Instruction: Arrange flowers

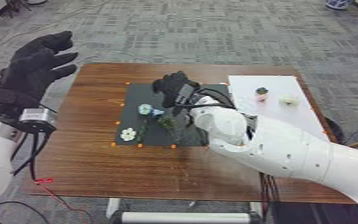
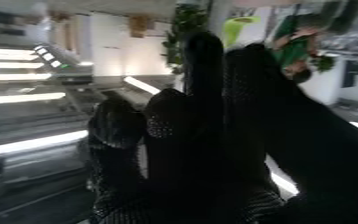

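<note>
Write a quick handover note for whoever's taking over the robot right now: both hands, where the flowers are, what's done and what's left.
Left hand: open, raised beyond the table's left edge.
Right hand: looks open, over the far part of the dark mat; no flower seen in it.
Dark mat: blue flowers near the middle of its left half, white flower at the near left.
White sheet: pink flower and pale flower.
Done: probably the flowers on the sheet; whether that's their final layout, I can't tell.
Left: probably the mat's flowers, if they belong on the sheet.
</note>
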### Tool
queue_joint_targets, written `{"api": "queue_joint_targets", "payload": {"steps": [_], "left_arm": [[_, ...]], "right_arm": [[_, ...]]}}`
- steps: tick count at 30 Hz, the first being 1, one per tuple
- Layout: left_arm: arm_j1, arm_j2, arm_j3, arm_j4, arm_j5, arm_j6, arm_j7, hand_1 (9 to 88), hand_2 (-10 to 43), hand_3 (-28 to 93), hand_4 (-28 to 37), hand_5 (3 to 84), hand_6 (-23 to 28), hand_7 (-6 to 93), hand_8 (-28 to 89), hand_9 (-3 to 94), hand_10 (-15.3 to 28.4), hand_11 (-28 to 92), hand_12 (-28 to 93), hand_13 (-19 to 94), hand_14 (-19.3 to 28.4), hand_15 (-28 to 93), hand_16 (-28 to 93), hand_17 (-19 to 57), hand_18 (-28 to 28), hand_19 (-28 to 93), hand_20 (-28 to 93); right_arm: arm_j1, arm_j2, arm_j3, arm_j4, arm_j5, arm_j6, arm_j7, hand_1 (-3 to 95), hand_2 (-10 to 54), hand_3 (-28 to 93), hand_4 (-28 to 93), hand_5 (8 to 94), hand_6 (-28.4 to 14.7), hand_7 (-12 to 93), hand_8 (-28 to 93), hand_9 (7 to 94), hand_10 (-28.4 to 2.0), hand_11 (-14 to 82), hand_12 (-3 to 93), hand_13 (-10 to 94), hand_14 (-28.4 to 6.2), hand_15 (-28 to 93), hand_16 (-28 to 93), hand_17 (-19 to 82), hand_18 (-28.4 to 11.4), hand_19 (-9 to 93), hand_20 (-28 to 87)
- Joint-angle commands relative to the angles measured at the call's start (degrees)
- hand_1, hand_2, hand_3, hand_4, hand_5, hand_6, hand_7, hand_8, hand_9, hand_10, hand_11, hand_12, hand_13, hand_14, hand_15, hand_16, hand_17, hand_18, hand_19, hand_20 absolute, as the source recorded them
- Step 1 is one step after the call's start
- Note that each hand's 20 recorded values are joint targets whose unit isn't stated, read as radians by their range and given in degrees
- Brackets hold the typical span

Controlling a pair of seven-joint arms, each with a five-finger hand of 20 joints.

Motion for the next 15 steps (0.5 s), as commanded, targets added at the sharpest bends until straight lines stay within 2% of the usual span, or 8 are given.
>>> {"api": "queue_joint_targets", "payload": {"steps": [1,2,6,10,15], "left_arm": [[-1.7,-0.26,1.24,0.27,-0.17,0.45,0.02,25.0,-5.5,71,-25.2,24.0,1.9,25.6,-11,18.2,9.1,21,20,10,13.0,40,-2,-10.7,20.5,42,8],[-1.7,-0.24,1.28,0.24,-0.13,0.47,0.01,25.0,-5.6,71,-25.2,24.0,1.9,25.6,-11,18.2,9.1,21,20,10,13.0,40,-3,-10.7,20.5,42,8],[-1.1,-0.25,0.79,-0.09,-0.13,0.76,0.14,25.1,-5.8,71,-25.3,24.1,2.0,25.3,-11,18.1,9.2,20,20,10,12.9,39,-3,-10.7,20.4,41,8],[-1.0,-0.31,0.69,-0.18,-0.12,0.68,0.18,25.1,-5.9,72,-25.4,24.3,2.1,24.9,-11,18.2,9.4,20,20,10,12.8,39,-3,-10.7,20.4,41,8],[-1.2,-0.28,0.84,-0.1,-0.14,0.69,0.15,25.1,-5.7,72,-25.3,24.3,2.1,24.9,-11,18.2,9.4,20,20,10,12.7,39,-2,-10.7,20.3,41,8]], "right_arm": [[-1.3,-1.2,2.3,-0.7,-0.8,-13.4,-3.1,43.7,-0.9,93,-24,38.2,5.0,22,-16,59.1,-11.8,52.6,65.8,67,-8.2,84,45,38,-22.2,93,61],[-1.4,-1.5,2.4,-0.6,-1.5,-14.8,-3.3,42.5,0.1,93,-23,37.7,5.0,22,-16,60.6,-11.8,54.2,65.7,68,-8.5,86,43,38,-22.5,93,62],[0.2,-2.5,-0.3,0.2,-1.1,-14.8,-2.6,39.7,1.9,93,-23,38.2,4.7,21,-15,66.8,-11.4,58.7,62.1,72,-8.5,88,40,42,-23.2,93,68],[0.9,-3.5,-1.1,0.9,-0.3,-15.2,-2.4,35.0,7.9,93,-19,39.7,4.7,21,-15,71.6,-10.6,66.4,50.2,77,-7.6,90,38,47,-23.5,93,72],[1.0,-4.0,-1.0,1.0,-0.7,-15.1,-1.0,31.6,12.0,93,-15,40.5,4.5,21,-16,74.3,-10.3,68.7,45.7,79,-6.9,89,37,50,-23.3,93,74]]}}
